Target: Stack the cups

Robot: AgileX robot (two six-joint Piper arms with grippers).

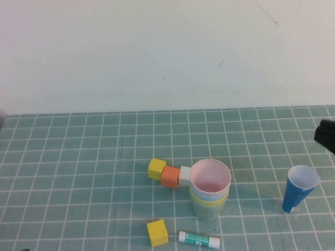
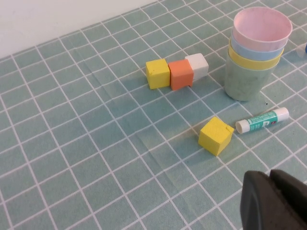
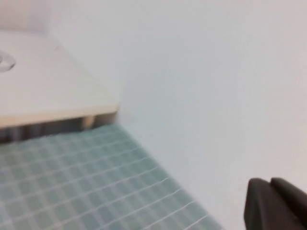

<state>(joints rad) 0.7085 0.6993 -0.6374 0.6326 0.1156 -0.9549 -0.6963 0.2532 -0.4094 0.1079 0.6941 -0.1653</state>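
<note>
The four cups stand nested in one upright stack point(image 1: 210, 190) at the middle of the green grid mat. The green cup point(image 2: 245, 80) is at the bottom, then yellow point(image 2: 254, 60), then light blue point(image 2: 255, 49), with the pink cup point(image 2: 262, 28) on top. My left gripper point(image 2: 269, 173) is shut and empty, hovering over the mat near the robot's side, well away from the stack. My right gripper point(image 3: 270, 181) is shut and empty and faces the white wall. The right arm shows as a dark shape point(image 1: 327, 137) at the right edge of the high view.
A taller dark-blue cup point(image 1: 300, 188) with a white inside stands to the right of the stack. A yellow block point(image 1: 156, 168), an orange block point(image 1: 170, 177) and a white block point(image 1: 185, 174) sit in a row just left of the stack. Another yellow block point(image 1: 157, 232) and a glue stick point(image 1: 199, 239) lie in front.
</note>
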